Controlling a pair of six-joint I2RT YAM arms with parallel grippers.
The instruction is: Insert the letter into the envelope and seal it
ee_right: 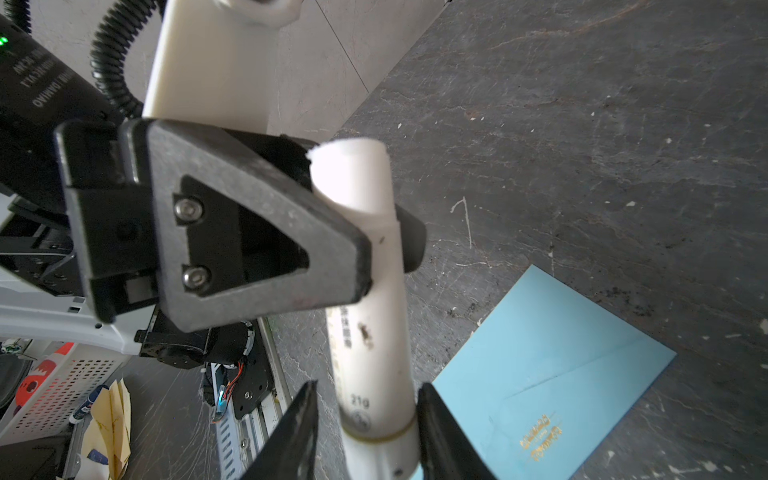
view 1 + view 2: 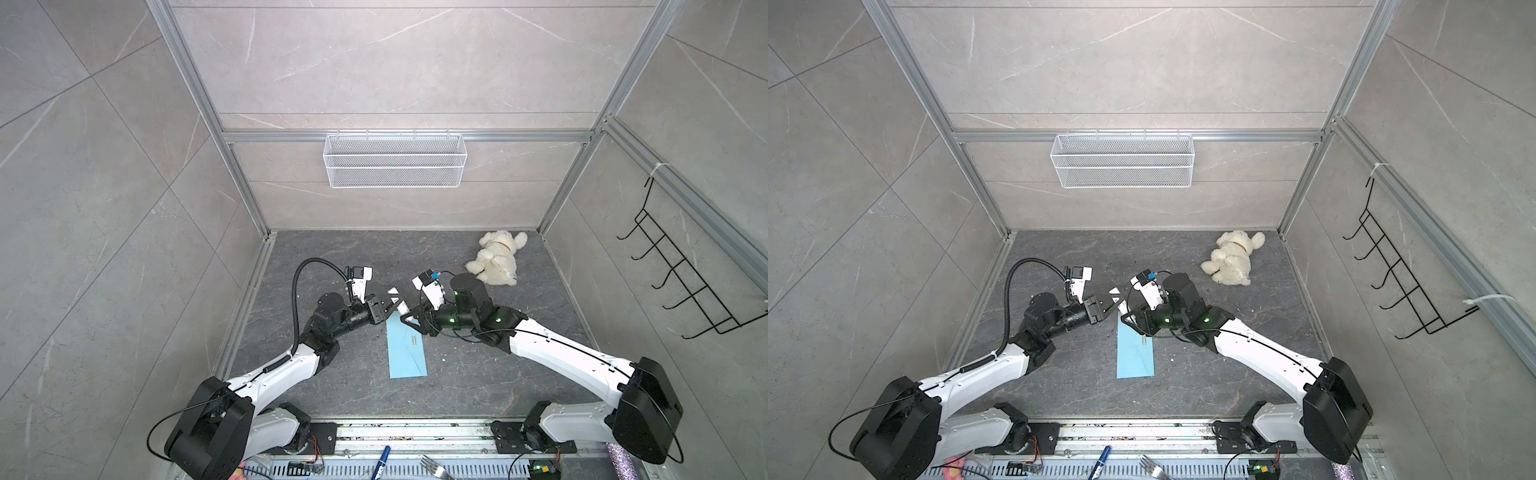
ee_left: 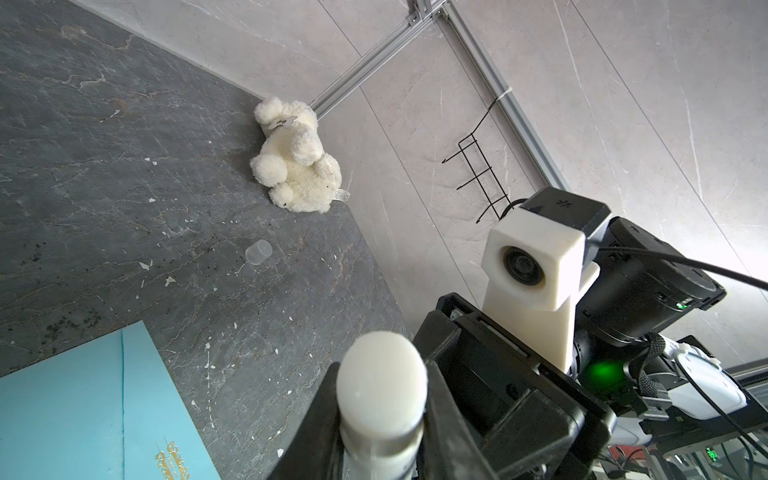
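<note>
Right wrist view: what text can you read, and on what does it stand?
"21g": on the white glue stick.
Dark characters higher on the glue stick: too blurred to read.
Gold print on the envelope: too blurred to read.
White lettering on the black arm housing: upside down, unreadable.

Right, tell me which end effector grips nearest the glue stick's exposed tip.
The left end effector: it pinches the glue stick just below its white tip, while the right end effector straddles the base end.

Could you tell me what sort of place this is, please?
Probably a robot test cell: aluminium frame around tile-look panels, left arm and right arm on a rail, wire basket and hook rack on the walls.
</note>
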